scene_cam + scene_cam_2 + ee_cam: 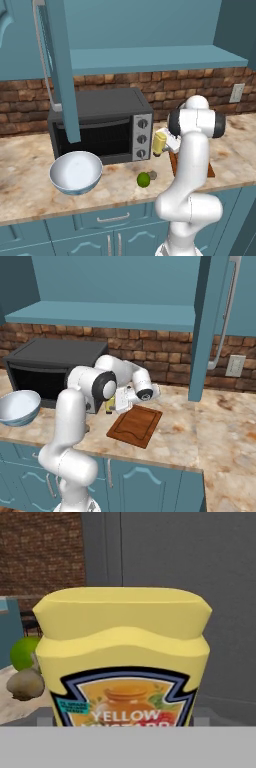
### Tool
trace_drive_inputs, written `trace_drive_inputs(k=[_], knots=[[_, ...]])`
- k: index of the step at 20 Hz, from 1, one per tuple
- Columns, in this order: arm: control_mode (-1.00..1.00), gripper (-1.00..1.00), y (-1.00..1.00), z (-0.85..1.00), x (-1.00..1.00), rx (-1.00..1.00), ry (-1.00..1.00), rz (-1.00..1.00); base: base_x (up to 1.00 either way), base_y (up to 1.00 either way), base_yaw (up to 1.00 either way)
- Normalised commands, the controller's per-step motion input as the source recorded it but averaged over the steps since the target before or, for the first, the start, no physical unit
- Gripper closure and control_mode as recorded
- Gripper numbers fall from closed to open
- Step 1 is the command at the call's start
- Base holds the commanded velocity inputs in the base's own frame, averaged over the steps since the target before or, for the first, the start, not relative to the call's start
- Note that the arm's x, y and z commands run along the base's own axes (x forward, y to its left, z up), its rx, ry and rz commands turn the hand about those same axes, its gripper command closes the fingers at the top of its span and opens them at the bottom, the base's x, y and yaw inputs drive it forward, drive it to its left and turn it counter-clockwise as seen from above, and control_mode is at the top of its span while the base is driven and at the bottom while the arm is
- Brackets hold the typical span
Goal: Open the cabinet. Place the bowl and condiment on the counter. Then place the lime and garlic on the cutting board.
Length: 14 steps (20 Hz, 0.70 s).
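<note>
The bowl (pixel 76 171), white and empty, stands at the left on the marble counter (pixel 30 192), just in front of the dark toaster oven (pixel 100 125), under the edge of the open blue cabinet door (pixel 60 70). Further right, near the counter's front edge, the green lime (pixel 143 179) lies with the small brownish garlic (pixel 152 175) touching or just beside it on its right. Next comes the yellow mustard bottle (pixel 159 142), the condiment, standing by the oven's right end with the gripper (pixel 169 141) around it; the jaws stand wide, and whether they press on the bottle or merely flank it cannot be told. In the hand view the mustard bottle (pixel 122 662) looms close, its label reading "YELLOW", with the lime (pixel 24 653) and the garlic (pixel 25 684) off to its left. Right of the bottle lies the wooden cutting board (pixel 135 425), bare, partly hidden behind the arm in the left base view.
</note>
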Motion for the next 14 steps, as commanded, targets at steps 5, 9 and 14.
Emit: trace_drive_inputs(k=[5,9,14], knots=[[-1.00,-1.00,0.00,0.00,-0.11,0.00,-0.01,0.00,0.00,0.00,0.00],[-1.00,-1.00,0.00,0.19,-0.16,0.00,-0.01,0.00,0.00,0.00,0.00],[-1.00,-1.00,0.00,0.39,-0.16,0.00,0.00,0.00,0.00,0.00,0.00]])
